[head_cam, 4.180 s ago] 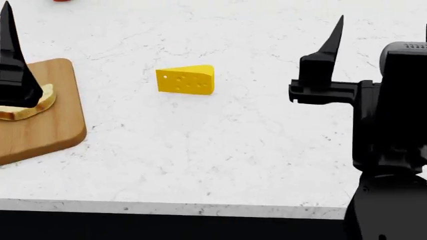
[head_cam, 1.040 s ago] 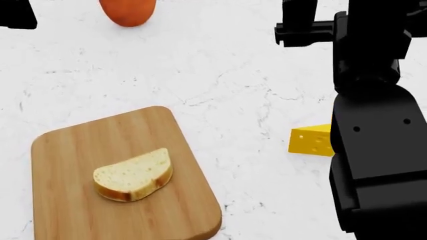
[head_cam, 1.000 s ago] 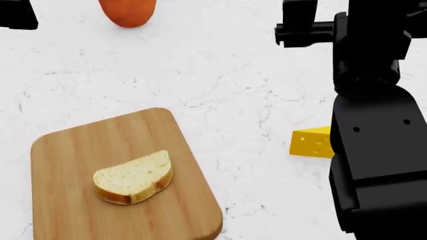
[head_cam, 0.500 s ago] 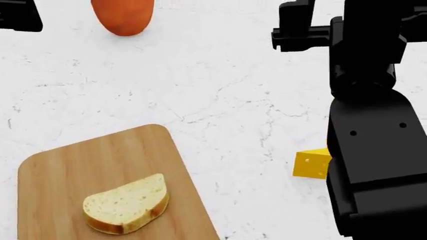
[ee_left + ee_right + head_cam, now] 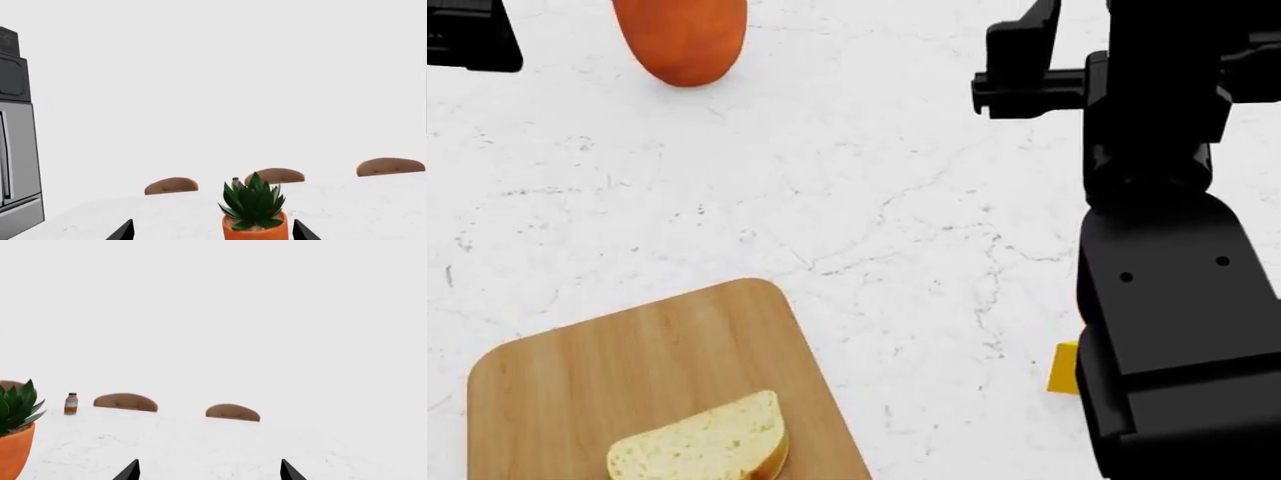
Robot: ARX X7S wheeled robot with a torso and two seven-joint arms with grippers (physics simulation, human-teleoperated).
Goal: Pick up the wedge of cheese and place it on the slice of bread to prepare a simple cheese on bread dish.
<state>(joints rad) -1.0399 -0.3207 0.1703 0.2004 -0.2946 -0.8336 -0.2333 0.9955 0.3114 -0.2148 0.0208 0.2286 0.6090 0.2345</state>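
Cheese wedge (image 5: 1064, 368) shows only as a yellow sliver at 4 o'clock on the marble surface (image 5: 868, 190), mostly hidden behind the right arm (image 5: 1174, 300). Bread slice (image 5: 701, 445) lies on the wooden board (image 5: 601, 370) at 7 o'clock. Farther off, an orange pot (image 5: 681, 40) sits at 11 o'clock. Both grippers' fingers (image 5: 128, 471) are spread apart, empty.
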